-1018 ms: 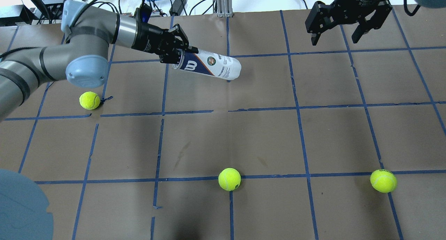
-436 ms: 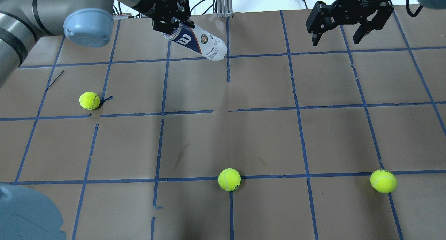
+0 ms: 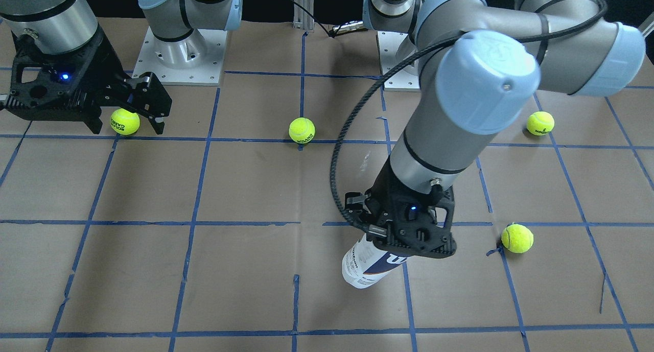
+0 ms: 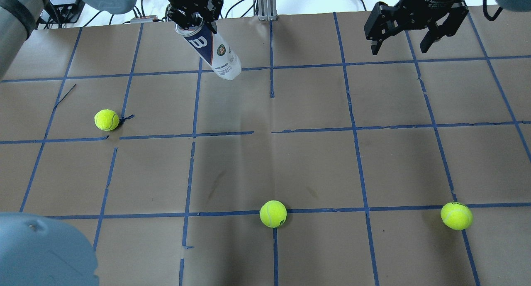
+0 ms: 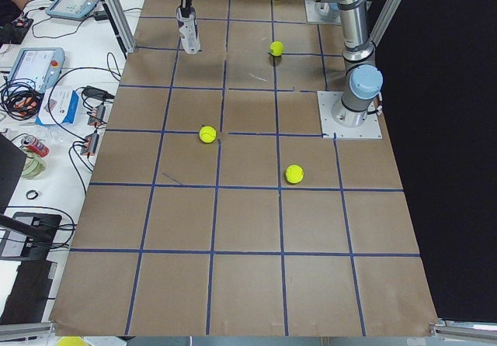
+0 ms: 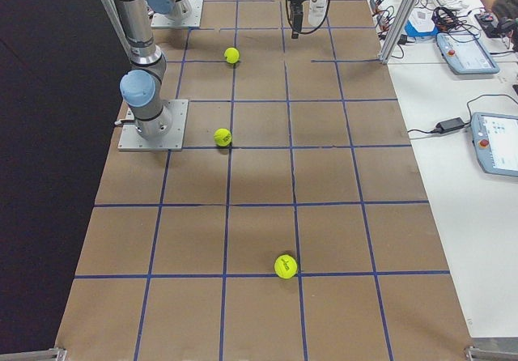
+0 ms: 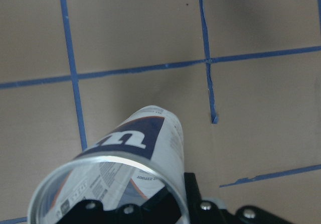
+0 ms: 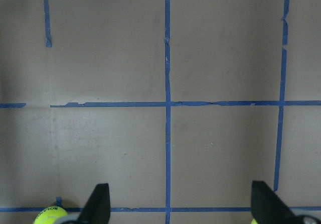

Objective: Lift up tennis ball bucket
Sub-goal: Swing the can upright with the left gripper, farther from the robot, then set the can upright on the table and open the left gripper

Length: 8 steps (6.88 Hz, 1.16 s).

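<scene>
The tennis ball bucket (image 4: 215,55) is a clear can with a white and navy Wilson label. It hangs tilted, closed end down, clear of the table over the far left part. My left gripper (image 4: 191,23) is shut on its open rim. In the front-facing view the gripper (image 3: 391,243) covers the can's top and the can (image 3: 364,266) sticks out below it. The left wrist view looks down the can (image 7: 145,148) from its open rim. My right gripper (image 4: 399,47) is open and empty, high over the far right; the right wrist view (image 8: 180,196) shows its spread fingertips.
Tennis balls lie on the brown paper table (image 4: 315,161) with its blue tape grid: one at the left (image 4: 106,119), one near the front middle (image 4: 273,213), one at the front right (image 4: 456,215). A further ball (image 3: 540,123) lies near my left arm's base.
My left gripper has risen and pulled back toward the far edge with the can, which swung from nearly flat to hanging steeply. The right arm and the balls have not moved.
</scene>
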{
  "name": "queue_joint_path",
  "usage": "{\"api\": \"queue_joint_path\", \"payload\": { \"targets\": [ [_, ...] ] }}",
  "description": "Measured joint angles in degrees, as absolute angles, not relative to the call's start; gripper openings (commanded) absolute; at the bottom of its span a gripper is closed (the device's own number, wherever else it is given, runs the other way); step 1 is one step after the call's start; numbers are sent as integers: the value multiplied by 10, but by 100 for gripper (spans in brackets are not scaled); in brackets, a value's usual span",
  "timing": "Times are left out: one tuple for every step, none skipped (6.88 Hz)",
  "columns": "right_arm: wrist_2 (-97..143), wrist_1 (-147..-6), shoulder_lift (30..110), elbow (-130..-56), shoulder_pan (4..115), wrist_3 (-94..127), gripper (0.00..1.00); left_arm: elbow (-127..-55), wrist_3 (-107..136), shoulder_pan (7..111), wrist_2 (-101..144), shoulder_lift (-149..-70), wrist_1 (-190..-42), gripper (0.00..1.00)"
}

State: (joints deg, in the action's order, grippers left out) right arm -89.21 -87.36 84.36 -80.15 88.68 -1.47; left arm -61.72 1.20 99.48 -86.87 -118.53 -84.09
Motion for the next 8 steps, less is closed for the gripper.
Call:
{"api": "queue_joint_path", "payload": {
  "targets": [
    [-892, -874, 843, -802, 887, -15, 100, -587, -15, 1018, -924, -1216, -856, 0],
    [-892, -874, 843, -802, 887, -15, 100, -574, -40, 1029, -952, -1232, -867, 0],
    [-892, -874, 843, -802, 887, -15, 100, -574, -53, 1039, -962, -1244, -871, 0],
    [-892, -874, 843, -802, 886, -15, 100, -580, -58, 1050, -965, -1256, -862, 0],
    [-892, -875, 843, -803, 886, -15, 100, -585, -60, 1058, -966, -1266, -846, 0],
    [-892, -874, 843, -803, 886, -15, 100, -589, -61, 1061, -967, -1269, -838, 25],
    [-892, -874, 843, -803, 885, -15, 100, -593, -58, 1062, -967, -1270, -835, 32],
    [-892, -873, 844, -803, 885, -15, 100, -600, -54, 1062, -968, -1270, -834, 33]
  ]
}}
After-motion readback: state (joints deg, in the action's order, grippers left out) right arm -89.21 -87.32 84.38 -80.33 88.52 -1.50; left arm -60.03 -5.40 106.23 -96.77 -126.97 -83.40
